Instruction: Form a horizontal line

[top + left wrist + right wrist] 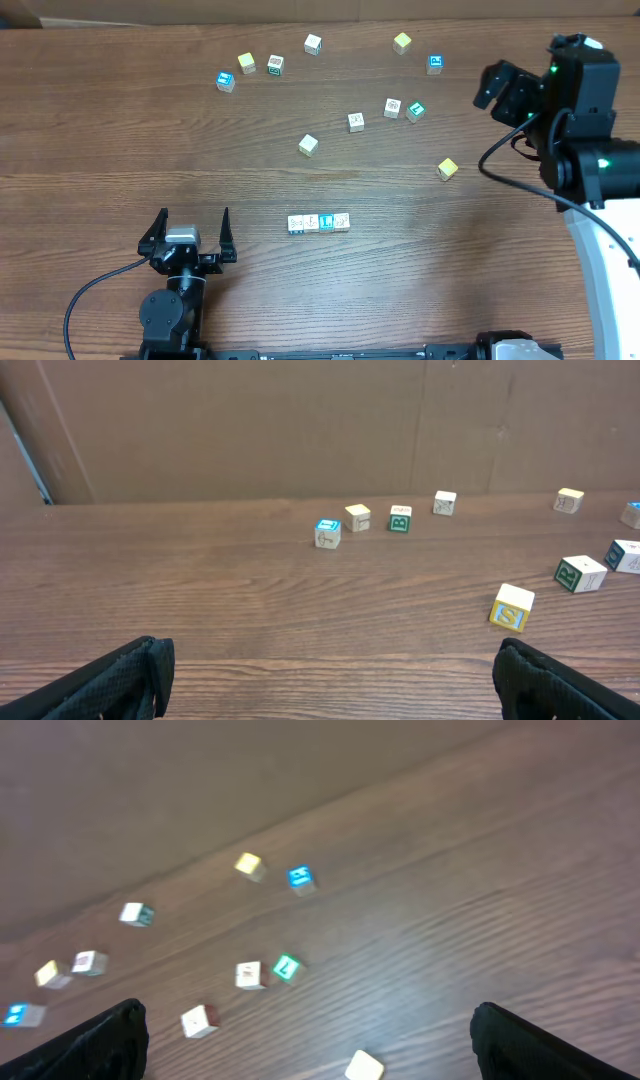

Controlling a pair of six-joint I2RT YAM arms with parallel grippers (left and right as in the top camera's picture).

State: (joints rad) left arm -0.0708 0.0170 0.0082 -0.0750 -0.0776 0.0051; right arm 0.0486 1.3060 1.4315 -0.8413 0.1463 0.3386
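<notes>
A horizontal line (319, 223) of several small touching letter cubes lies on the wooden table in the overhead view, near the front middle. It does not show in either wrist view. My left gripper (190, 238) is open and empty, resting left of the line near the front edge; its fingertips frame bare wood in the left wrist view (330, 680). My right gripper (503, 90) is open and empty, raised high at the right side, far from the line; its fingers show in the right wrist view (305, 1040).
Loose cubes are scattered across the back half: a blue-marked one (225, 81), a yellow one (246, 63), a green-marked one (416, 111), a blue one (435, 64), and a plain yellow one (447, 169). A cream cube (308, 146) lies behind the line.
</notes>
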